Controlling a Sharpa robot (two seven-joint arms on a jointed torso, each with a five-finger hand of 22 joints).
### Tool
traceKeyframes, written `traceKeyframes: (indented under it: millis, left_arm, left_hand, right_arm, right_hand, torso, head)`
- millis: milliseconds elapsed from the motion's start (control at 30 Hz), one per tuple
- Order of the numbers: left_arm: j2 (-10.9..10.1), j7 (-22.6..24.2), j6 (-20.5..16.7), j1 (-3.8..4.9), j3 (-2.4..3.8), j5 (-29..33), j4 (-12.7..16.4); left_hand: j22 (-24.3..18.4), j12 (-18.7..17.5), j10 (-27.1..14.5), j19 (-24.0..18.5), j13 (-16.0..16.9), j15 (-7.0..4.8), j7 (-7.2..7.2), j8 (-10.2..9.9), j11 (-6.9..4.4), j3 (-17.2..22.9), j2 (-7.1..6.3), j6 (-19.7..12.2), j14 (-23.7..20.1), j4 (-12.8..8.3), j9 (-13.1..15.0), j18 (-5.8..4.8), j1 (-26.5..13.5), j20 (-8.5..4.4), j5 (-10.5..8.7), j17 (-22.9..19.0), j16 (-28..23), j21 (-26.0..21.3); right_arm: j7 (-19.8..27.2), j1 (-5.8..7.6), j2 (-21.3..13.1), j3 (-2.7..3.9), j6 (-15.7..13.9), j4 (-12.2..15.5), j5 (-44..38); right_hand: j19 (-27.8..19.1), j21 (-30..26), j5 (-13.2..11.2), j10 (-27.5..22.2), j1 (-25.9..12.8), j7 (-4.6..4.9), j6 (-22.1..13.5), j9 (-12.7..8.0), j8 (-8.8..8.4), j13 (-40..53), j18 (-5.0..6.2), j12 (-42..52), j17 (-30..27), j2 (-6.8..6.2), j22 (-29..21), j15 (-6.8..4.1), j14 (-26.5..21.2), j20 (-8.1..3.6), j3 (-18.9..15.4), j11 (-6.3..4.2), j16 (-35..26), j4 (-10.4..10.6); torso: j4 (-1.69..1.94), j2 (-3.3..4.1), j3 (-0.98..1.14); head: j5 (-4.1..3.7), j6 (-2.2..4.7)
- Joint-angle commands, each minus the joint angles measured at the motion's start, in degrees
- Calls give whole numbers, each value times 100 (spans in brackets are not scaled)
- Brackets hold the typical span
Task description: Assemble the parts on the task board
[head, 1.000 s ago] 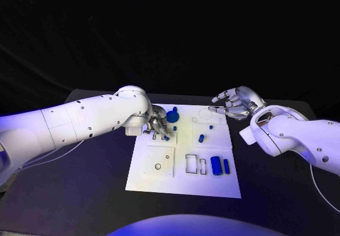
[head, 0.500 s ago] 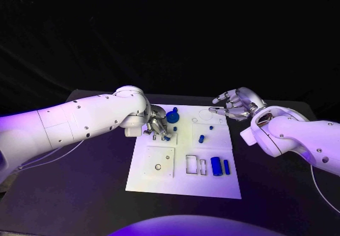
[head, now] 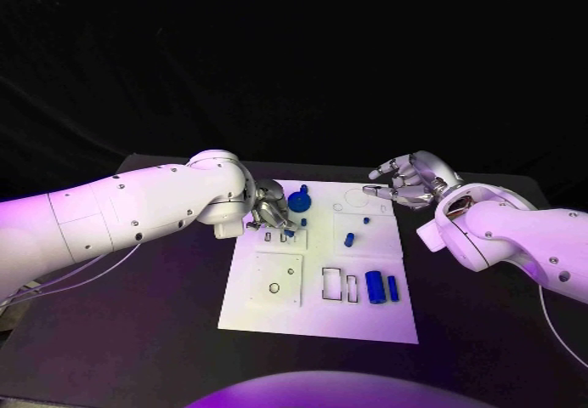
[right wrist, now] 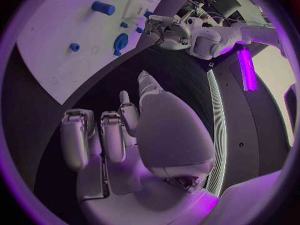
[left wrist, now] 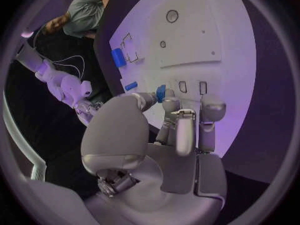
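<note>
The white task board (head: pixel 316 313) lies mid-table. My left hand (head: pixel 272 212) hovers over its far left part and pinches a small blue piece (left wrist: pixel 160 92) at its fingertips, just beside two small slots (left wrist: pixel 192 87). A round blue part (head: pixel 299 202) stands right by that hand. A small blue peg (head: pixel 348 239) sits mid-board, and a large blue cylinder (head: pixel 374 286) and a slimmer blue piece (head: pixel 392 287) lie near the right edge. My right hand (head: pixel 404 181) hangs above the board's far right corner, fingers loosely bent and apart, holding nothing.
A square plate with two holes (head: pixel 276 279) and rectangular cut-outs (head: pixel 332 284) take up the board's near half. Black table (head: pixel 147 323) surrounds the board on all sides. Both white forearms reach in over the table's left and right sides.
My left hand has shifted the small blue piece slightly toward the far side, above the slots. The right hand has barely moved.
</note>
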Motion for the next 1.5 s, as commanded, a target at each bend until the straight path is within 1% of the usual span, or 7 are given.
traceKeyframes:
  millis: [33, 333, 600, 700, 900, 1133, 1500]
  left_arm:
    - [-33, 99, -539, -37, -8, -225, 89]
    - [-152, 112, -975, -224, -25, -605, 245]
    - [-157, 96, -1029, -342, -34, -774, 197]
    - [-156, 90, -1021, -372, -36, -818, 184]
    - [-163, 71, -883, -395, -37, -851, 175]
    - [-167, 52, -768, -402, -37, -921, 172]
    - [-179, 29, -585, -403, -37, -1009, 179]
  left_hand:
    - [68, 31, 73, 73, 39, -59, -28, 24, -6, 1058, -14, 42, 363, -996, 70, -59, -74, 3, 39, 681, 31, 39]
    - [235, 95, 261, 195, 186, -104, -72, 27, -53, 1319, -152, 158, 411, -1122, 135, -89, -246, -35, 108, 796, 59, 119]
    - [234, 92, 273, 197, 186, -110, -78, 27, -59, 1356, -173, 172, 413, -1140, 144, -89, -271, -41, 121, 797, 59, 120]
    - [233, 95, 276, 197, 192, -110, -78, 27, -59, 1358, -174, 173, 413, -1141, 144, -89, -273, -41, 122, 797, 59, 120]
    - [248, 95, 288, 207, 198, -115, -82, 26, -64, 1385, -184, 185, 413, -1153, 150, -92, -294, -44, 131, 795, 58, 127]
    - [258, 105, 316, 216, 224, -122, -89, 27, -71, 1433, -204, 204, 415, -1182, 162, -94, -329, -49, 162, 798, 58, 132]
    - [269, 117, 348, 225, 253, -131, -98, 30, -80, 1484, -236, 226, 417, -1221, 180, -97, -383, -53, 213, 800, 57, 138]
  right_arm:
    - [24, -6, -8, 0, 62, 7, -67]
    - [41, -8, -26, -1, 53, 8, -120]
    - [43, -12, -32, -2, 51, 8, -148]
    - [44, -13, -34, -2, 51, 6, -154]
    - [43, -15, -38, -2, 53, 4, -158]
    - [45, -16, -39, -3, 54, 3, -159]
    - [41, -17, -39, -3, 64, -3, -159]
  right_hand:
    - [256, -25, 34, -42, -8, 1, 22, -6, 39, -4, 34, -26, 815, 43, 1112, 17, 451, 36, -11, -15, -17, 15]
    - [256, -25, 34, -42, -8, 1, 22, -6, 39, -4, 34, -26, 815, 43, 1112, 17, 451, 36, -11, -15, -17, 15]
    - [251, -35, 41, -48, -20, 1, 22, -6, 43, -13, 37, -33, 811, 43, 1105, 17, 450, 36, -14, -15, -18, 19]
    - [251, -35, 41, -48, -20, 1, 22, -6, 43, -13, 37, -33, 811, 43, 1105, 17, 450, 36, -14, -15, -18, 19]
    - [251, -35, 41, -48, -20, 1, 22, -6, 43, -13, 37, -33, 811, 43, 1105, 17, 450, 36, -14, -15, -18, 19]
    - [253, -33, 48, -46, -29, 0, 24, -7, 47, -11, 36, -32, 808, 45, 1107, 16, 450, 36, -16, -16, -19, 21]
    - [253, -33, 48, -46, -29, 0, 24, -7, 47, -11, 36, -32, 808, 45, 1107, 16, 450, 36, -16, -16, -19, 21]
  torso:
    - [4, -10, -3]
    - [-5, -8, -5]
    - [-14, 1, -2]
    - [-19, 2, -8]
    - [-20, 4, -1]
    - [-19, 5, -6]
    - [-16, 1, -3]
  head:
    - [14, -19]
    - [34, -33]
    - [50, -34]
    - [50, -35]
    - [77, -48]
    - [63, -57]
    - [53, -80]
